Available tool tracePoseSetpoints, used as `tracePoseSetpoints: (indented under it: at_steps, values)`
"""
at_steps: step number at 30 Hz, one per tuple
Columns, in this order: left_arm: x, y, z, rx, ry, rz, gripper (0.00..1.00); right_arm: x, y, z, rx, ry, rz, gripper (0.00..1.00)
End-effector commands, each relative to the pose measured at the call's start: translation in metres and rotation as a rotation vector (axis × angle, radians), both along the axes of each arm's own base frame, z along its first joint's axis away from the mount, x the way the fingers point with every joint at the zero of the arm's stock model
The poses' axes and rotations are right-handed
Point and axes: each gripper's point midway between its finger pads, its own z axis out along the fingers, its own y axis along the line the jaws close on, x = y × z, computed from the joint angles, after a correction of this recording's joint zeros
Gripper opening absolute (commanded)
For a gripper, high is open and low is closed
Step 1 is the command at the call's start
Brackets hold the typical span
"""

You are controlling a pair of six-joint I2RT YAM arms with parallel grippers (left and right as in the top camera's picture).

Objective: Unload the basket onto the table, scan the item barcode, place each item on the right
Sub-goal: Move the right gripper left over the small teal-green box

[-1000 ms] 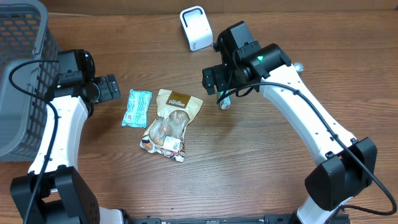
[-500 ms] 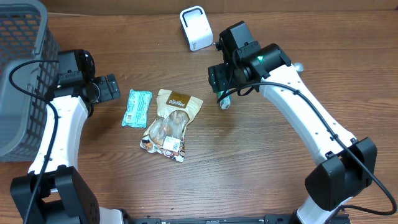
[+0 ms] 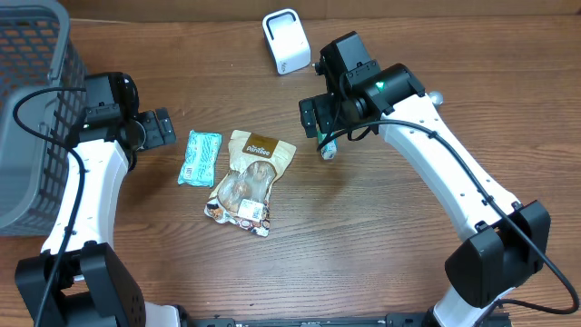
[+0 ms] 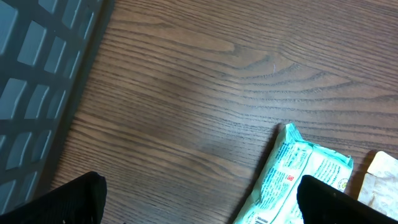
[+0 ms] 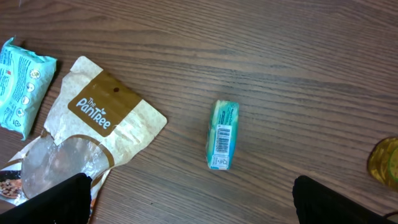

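A small teal box (image 5: 222,135) lies on the wooden table with its barcode facing up, also seen from overhead as the same box (image 3: 328,150). My right gripper (image 5: 189,186) hovers above it, open, with nothing between its fingers; from overhead the right gripper (image 3: 313,116) sits just up and left of the box. The white scanner (image 3: 286,41) stands at the back of the table. My left gripper (image 4: 199,199) is open and empty, with a teal packet (image 4: 298,174) beside its right finger. Overhead shows the left gripper (image 3: 162,127) left of that packet (image 3: 199,157).
A brown snack pouch (image 3: 250,177) lies mid-table between the teal packet and the small box. A grey basket (image 3: 32,109) fills the far left, and its wall (image 4: 37,81) is close to my left gripper. A yellowish round object (image 5: 387,163) shows at the right edge.
My right gripper's jaws opened a little wider, with a slight sideways shift. The small box, pouch, packet and left arm have not moved.
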Motion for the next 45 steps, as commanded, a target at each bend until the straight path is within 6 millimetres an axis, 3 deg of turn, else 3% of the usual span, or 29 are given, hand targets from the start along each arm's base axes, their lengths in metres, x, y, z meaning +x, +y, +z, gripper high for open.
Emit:
tracePoseSetpoints:
  at_steps: [1,6,21,45]
  values:
    - [0.005,-0.001,0.013,0.015,-0.032,-0.014,0.99,0.0,-0.002,-0.006,-0.016,0.012,0.001,1.0]
    - [0.005,-0.001,0.013,0.015,-0.032,-0.014,1.0,-0.001,-0.002,-0.011,-0.023,0.027,0.001,0.99]
    - [0.005,-0.001,0.013,0.015,-0.032,-0.014,1.0,0.001,-0.001,-0.011,-0.019,0.02,0.0,0.7]
    - [0.005,-0.001,0.013,0.015,-0.032,-0.014,1.0,0.011,-0.011,-0.009,-0.075,-0.029,-0.034,0.58]
